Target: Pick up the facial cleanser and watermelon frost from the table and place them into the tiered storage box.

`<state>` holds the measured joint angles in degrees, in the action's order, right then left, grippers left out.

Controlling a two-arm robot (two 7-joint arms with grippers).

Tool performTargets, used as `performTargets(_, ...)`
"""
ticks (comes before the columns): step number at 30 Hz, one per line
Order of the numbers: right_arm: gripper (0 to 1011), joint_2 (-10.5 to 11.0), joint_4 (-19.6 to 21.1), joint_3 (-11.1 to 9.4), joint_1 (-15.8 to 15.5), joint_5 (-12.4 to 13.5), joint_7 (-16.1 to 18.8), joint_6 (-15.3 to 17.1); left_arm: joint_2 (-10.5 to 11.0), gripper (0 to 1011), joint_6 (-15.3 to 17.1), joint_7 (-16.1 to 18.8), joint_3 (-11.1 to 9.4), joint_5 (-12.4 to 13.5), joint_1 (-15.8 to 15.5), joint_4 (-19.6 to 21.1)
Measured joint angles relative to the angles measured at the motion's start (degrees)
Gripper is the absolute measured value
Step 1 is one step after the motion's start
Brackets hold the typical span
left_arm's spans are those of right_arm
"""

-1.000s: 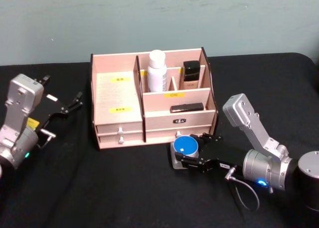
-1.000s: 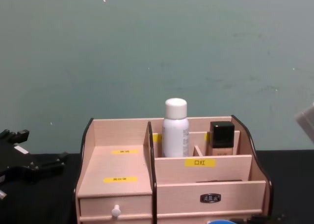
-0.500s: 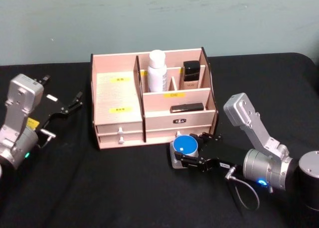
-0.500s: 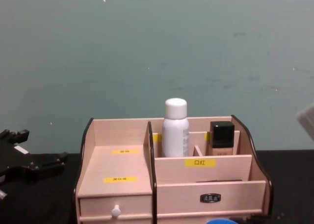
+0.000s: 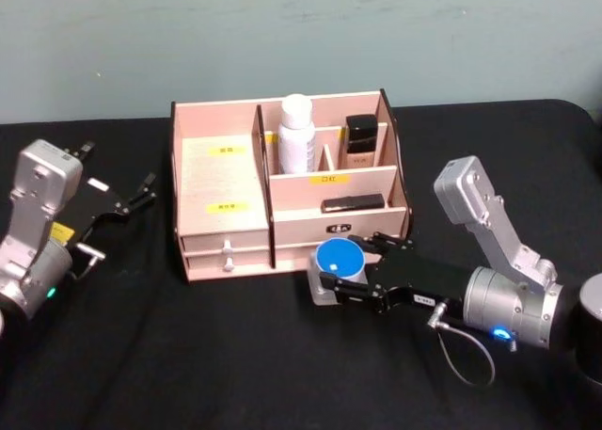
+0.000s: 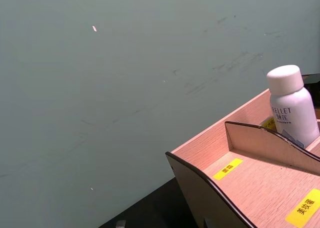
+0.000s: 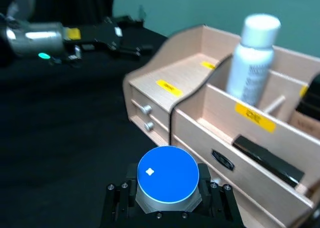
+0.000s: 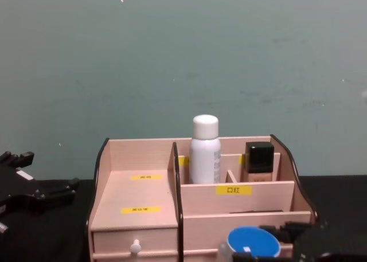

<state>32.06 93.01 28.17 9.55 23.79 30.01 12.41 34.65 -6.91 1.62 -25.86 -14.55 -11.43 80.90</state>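
Two grippers are working: the right gripper (image 5: pixel 344 266) is clamping the watermelon frost (image 5: pixel 336 257) just before the tiered storage box (image 5: pixel 226 225) drawers, and the left gripper (image 5: pixel 117 169) is idling beside it, spread and empty. Inside, the facial cleanser (image 6: pixel 292 113), printed "RELLET", is standing behind the yellow "口红" label (image 8: pixel 233 190).

Both arms were silver-grey. On left arm (image 5: pixel 38 181): boxy link, rounded joint, green light (image 5: pixel 50 292), yellow sticker (image 5: pixel 61 232). Its left gripper (image 5: pixel 120 171) was black, thin-fingered, white label on top. On right arm (image 5: pixel 489 223): same boxy link, fat cylinder joint, blue light (image 5: pixel 499 334), thin grey cable (image 5: pixel 466 359) looped below. Its right gripper (image 5: pixel 337 261) was black, small screws on top face, white strip near wrist.
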Motion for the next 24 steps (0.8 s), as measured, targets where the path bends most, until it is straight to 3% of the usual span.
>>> performTargets(7,728,1.1,4.0,0.7,-0.1,1.1,1.4,-0.2,0.0,1010,0.0,0.0,0.0,0.0,0.0,0.0)
performTargets(12,728,1.1,5.6,2.5,1.2,1.4,2.5,-0.2,0.0,1009,0.0,0.0,0.0,0.0,0.0,0.0)
performTargets(20,728,-1.1,4.6,5.5,5.3,1.0,3.3,0.2,0.0,1010,0.0,0.0,0.0,0.0,0.0,0.0)
performTargets(24,729,-3.4,1.8,7.4,8.5,0.4,3.5,0.4,0.0,1010,0.0,0.0,0.0,0.0,0.0,0.0)
